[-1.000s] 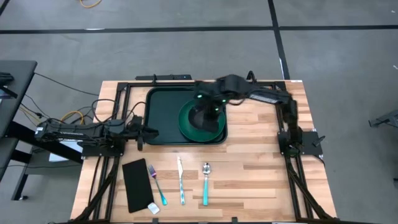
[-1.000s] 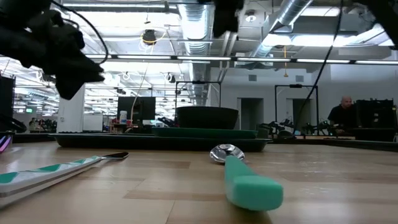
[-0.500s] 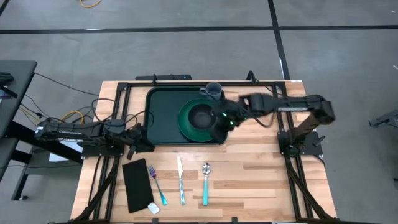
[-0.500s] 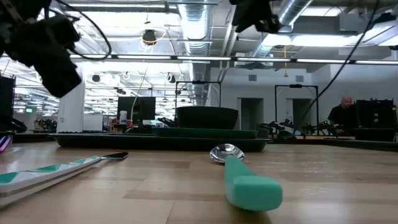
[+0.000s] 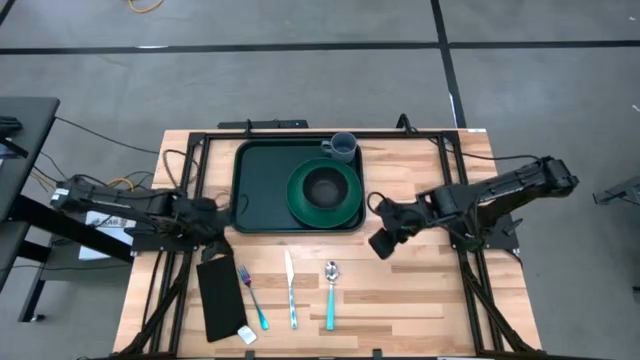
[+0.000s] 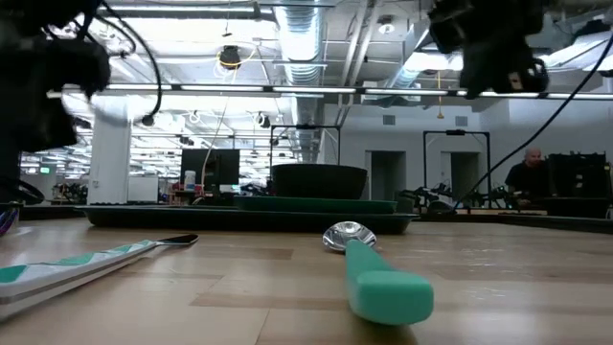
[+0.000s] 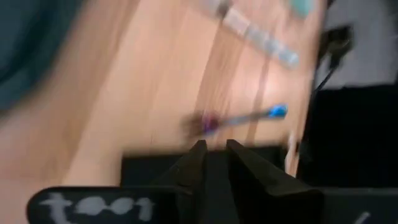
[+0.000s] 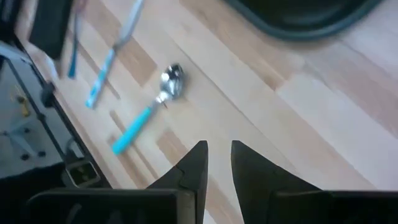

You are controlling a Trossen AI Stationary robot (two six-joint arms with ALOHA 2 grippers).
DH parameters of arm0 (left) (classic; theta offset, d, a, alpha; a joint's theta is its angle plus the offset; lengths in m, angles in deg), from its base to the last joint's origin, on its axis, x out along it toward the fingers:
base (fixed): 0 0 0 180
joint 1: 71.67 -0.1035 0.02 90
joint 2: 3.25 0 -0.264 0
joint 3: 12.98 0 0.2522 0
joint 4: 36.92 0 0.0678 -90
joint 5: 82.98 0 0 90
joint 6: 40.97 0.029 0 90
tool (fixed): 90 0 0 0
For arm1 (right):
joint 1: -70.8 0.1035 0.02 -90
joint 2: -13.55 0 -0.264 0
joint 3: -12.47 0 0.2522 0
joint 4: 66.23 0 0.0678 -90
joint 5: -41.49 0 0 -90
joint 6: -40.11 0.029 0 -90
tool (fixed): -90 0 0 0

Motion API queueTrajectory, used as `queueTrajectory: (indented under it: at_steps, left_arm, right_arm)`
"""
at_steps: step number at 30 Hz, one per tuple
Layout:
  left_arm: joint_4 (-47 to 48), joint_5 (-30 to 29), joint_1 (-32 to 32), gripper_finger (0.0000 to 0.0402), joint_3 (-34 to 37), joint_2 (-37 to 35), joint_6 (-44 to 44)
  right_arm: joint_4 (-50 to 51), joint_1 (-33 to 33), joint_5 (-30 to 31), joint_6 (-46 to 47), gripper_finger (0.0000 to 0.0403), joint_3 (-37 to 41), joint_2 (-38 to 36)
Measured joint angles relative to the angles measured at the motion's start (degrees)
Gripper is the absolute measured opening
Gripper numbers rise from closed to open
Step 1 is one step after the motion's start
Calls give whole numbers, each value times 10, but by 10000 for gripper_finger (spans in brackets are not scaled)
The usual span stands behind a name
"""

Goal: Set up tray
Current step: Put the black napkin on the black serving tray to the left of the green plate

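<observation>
Green tray [image 5: 262, 185] holds plate, bowl, mug; right tool [image 5: 381, 243] nearly closed, empty; left tool [image 5: 212, 238] likewise.

Bare wood lies right of the tray [image 5: 254, 192]; fork [image 5: 251, 297], knife [image 5: 291, 291], spoon [image 5: 330, 294] crowd the front.

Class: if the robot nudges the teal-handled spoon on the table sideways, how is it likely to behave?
The spoon lies flat on bare wood, so it would probably slide or pivot, not roll. Its rounded bowl may let it rock. It looks light; the thick handle seems easy to grip.
</observation>
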Motion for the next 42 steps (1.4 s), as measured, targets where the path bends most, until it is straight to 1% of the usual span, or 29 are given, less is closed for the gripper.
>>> queueTrajectory:
  at_steps: [3, 5, 8, 12, 16, 18, 26, 29, 37, 40, 42]
  left_arm:
    - [0, 24, 26, 57, -1, 41, -26]
    - [5, 28, 41, 63, -2, 65, -28]
    - [37, 25, 53, 74, -2, 96, -37]
    - [62, 12, 67, 94, -2, 133, -47]
    - [59, -22, 88, 117, -2, 170, -45]
    - [54, -38, 100, 126, -2, 189, -44]
    - [37, -54, 139, 144, -2, 246, -26]
    - [37, -55, 146, 144, -2, 262, -19]
    - [15, -62, 150, 144, -2, 269, 2]
    - [0, -68, 150, 144, -2, 269, 16]
    - [-5, -70, 150, 144, -2, 269, 17]
  right_arm:
    - [7, 21, 0, -13, 64, 14, -9]
    - [10, 37, 4, -16, 64, 25, -18]
    - [22, 64, 29, -9, 64, 39, -29]
    - [30, 92, 56, 3, 64, 51, -40]
    - [33, 106, 60, 12, 64, 54, -42]
    - [33, 110, 60, 12, 64, 54, -42]
    - [24, 104, 60, 8, 64, 54, -42]
    - [-8, 97, 58, -39, 64, 54, -42]
    - [-161, 89, 58, -248, 64, 54, -42]
    - [-222, 83, 58, -293, 64, 54, -42]
    - [-251, 74, 58, -304, 64, 54, -42]
